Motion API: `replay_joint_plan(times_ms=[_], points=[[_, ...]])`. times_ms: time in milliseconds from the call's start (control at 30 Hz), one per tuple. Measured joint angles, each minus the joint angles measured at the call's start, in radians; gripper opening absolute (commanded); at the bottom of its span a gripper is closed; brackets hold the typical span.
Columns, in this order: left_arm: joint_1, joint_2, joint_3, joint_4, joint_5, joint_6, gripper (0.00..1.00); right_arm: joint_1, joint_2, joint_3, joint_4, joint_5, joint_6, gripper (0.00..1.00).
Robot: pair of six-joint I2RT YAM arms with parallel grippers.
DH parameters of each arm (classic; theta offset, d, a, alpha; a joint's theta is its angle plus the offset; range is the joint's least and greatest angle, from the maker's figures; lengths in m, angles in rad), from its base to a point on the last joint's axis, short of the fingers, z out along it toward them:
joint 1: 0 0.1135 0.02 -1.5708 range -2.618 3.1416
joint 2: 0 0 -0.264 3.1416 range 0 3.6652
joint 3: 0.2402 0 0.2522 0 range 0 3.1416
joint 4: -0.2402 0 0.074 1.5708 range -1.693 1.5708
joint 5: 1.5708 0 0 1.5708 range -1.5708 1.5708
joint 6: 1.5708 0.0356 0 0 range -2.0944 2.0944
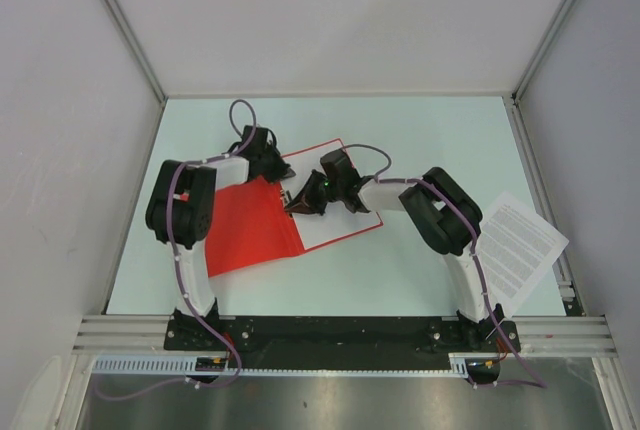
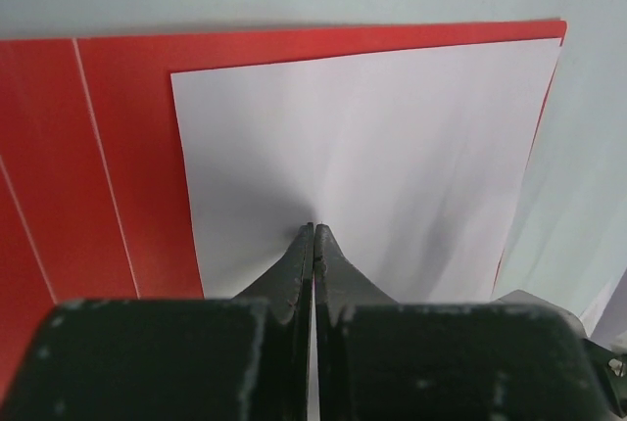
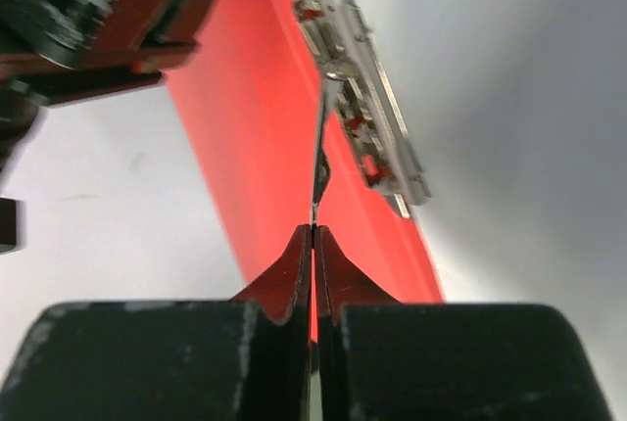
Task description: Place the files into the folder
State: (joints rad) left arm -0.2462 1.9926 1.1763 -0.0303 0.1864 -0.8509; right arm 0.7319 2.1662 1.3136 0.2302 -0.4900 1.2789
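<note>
- Folder (image 2: 108, 147): lies open on the tabletop (image 1: 420, 130); its red front cover (image 1: 250, 230) is tilted up on the folder's left side; a metal clip (image 3: 367, 108) is fixed to the folder's red inner face.
- Inserted sheet (image 2: 372, 147): one white sheet of the files lies on the folder's back half, within the red border on the sides that show.
- Loose sheet (image 1: 520, 250): a printed page well apart from the folder, off its right side; judged not yet filed.
- Left end effector (image 2: 313, 235): fingers closed tip to tip, the tips meeting the inserted sheet over the folder; faint creases converge there; whether it pinches the paper or only presses on it cannot be told.
- Right end effector (image 3: 313, 235): clamped on the thin metal lever of the folder's clip.
- Risk 1: if the right end effector releases or slips, it loses its hold on the clip's lever.
- Risk 2: if the left end effector drags sideways while in contact, the inserted sheet may crumple or slide past the folder's border.
- Risk 3: fetching the loose sheet needs an arm freed; freeing either one removes a restraint on the folder.
</note>
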Motion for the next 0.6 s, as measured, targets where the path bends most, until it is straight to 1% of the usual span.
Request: replay_joint_plan(times_ms=[133, 167, 200, 267, 300, 333, 400, 467, 500, 533, 600], points=[[-0.003, 0.013, 0.040, -0.052, 0.001, 0.054, 0.01, 0.000, -0.001, 0.011, -0.071, 0.012, -0.109, 0.00], [-0.005, 0.018, 0.058, -0.074, 0.002, 0.077, 0.06, 0.000, -0.001, 0.015, -0.079, 0.014, -0.135, 0.00], [-0.007, 0.022, 0.071, -0.090, 0.000, 0.093, 0.15, 0.000, -0.001, 0.018, -0.084, 0.014, -0.153, 0.00], [-0.013, 0.026, 0.100, -0.133, -0.008, 0.133, 0.29, 0.000, -0.001, 0.021, -0.087, 0.014, -0.180, 0.00], [-0.016, 0.026, 0.111, -0.151, -0.010, 0.152, 0.42, 0.000, -0.001, 0.022, -0.086, 0.013, -0.185, 0.00], [-0.021, 0.026, 0.124, -0.172, -0.017, 0.171, 0.46, 0.000, -0.001, 0.022, -0.085, 0.013, -0.191, 0.00], [-0.030, 0.023, 0.150, -0.208, -0.030, 0.205, 0.51, 0.000, -0.001, 0.022, -0.084, 0.014, -0.197, 0.00], [-0.040, 0.011, 0.173, -0.255, -0.054, 0.238, 0.50, 0.000, -0.001, 0.022, -0.084, 0.013, -0.200, 0.00], [-0.044, 0.002, 0.185, -0.287, -0.070, 0.254, 0.37, 0.000, -0.001, 0.022, -0.083, 0.014, -0.200, 0.00], [-0.048, -0.010, 0.196, -0.319, -0.088, 0.268, 0.31, 0.000, -0.001, 0.022, -0.082, 0.014, -0.200, 0.00], [-0.054, -0.038, 0.220, -0.389, -0.135, 0.287, 0.30, -0.001, -0.001, 0.022, -0.080, 0.014, -0.200, 0.00]])
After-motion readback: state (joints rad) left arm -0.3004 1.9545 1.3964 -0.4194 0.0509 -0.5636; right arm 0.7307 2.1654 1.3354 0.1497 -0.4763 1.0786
